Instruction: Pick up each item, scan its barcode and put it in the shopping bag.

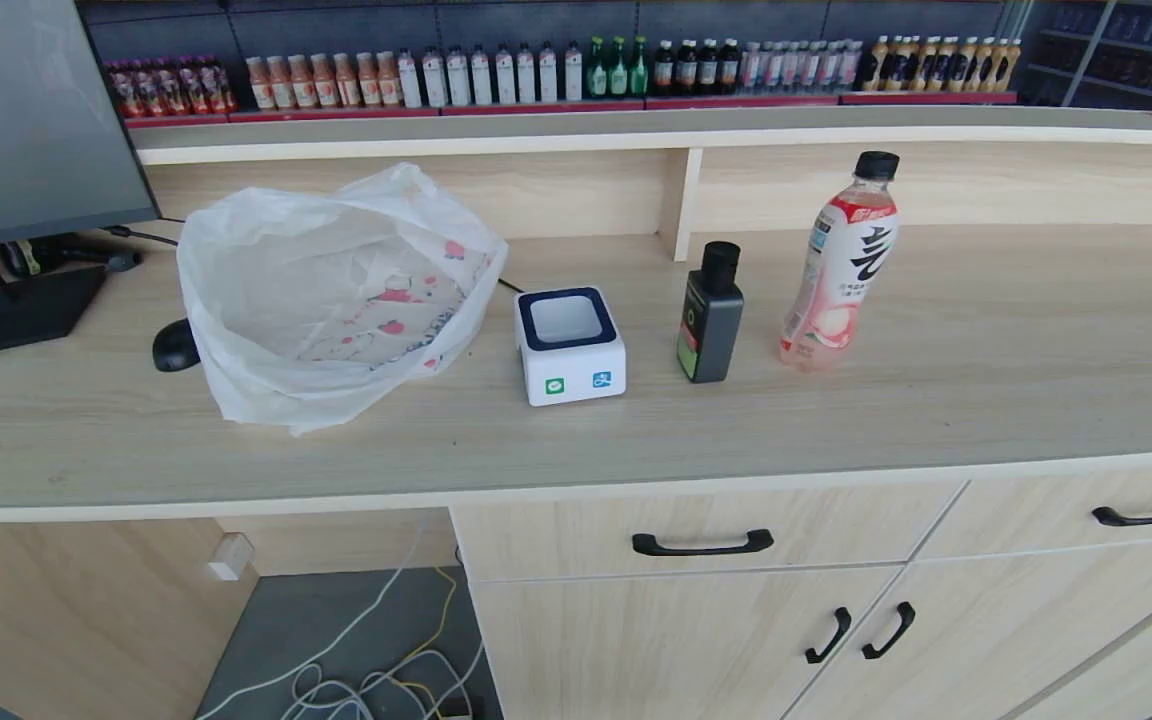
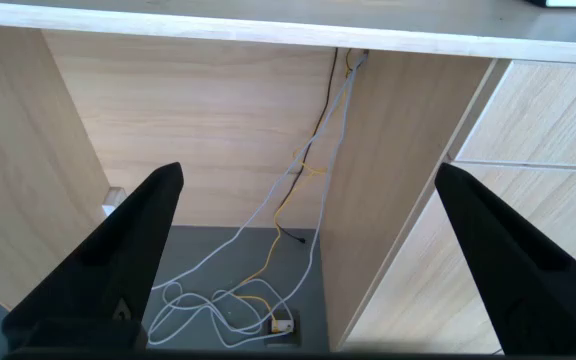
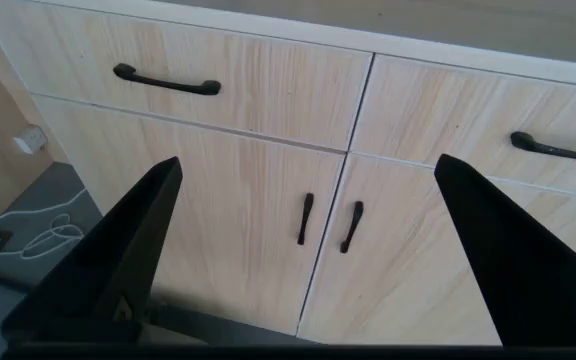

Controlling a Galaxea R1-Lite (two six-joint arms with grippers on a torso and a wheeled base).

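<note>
Claws nearest, both low, below the edge of the tabletop (image 1: 936, 400). Left claw (image 2: 308, 172) spread wide, nothing in it, facing the open bay with loose cables (image 2: 218, 300) on the floor. Right claw (image 3: 308, 165) likewise spread wide and empty, facing the drawer fronts (image 3: 198, 110) and cabinet doors.

Up on the tabletop, from left to right: shopping bag (image 1: 336, 290), white scanner (image 1: 570, 345) just beside it, black bottle (image 1: 711, 315), then pink drink bottle (image 1: 841, 270). Both bottles upright and apart from each other, neither yet bagged.

Black bottle: small, flat-sided, probably stiff plastic and fairly light. Best taken across the body beneath the shoulder, not by the cap.

Pink drink bottle: tall, narrow-footed, seemingly full, so likely heavier and easy to topple. Thin wall and glossy sleeve probably slippery, so best taken round the middle with a moderate squeeze.

Shopping bag: thin, limp film, mouth slumped open upward. Likely to fold under a dropped item, so calls for a low release.

Farther back, a raised ledge, then a shelf of drinks (image 1: 576, 75).
</note>
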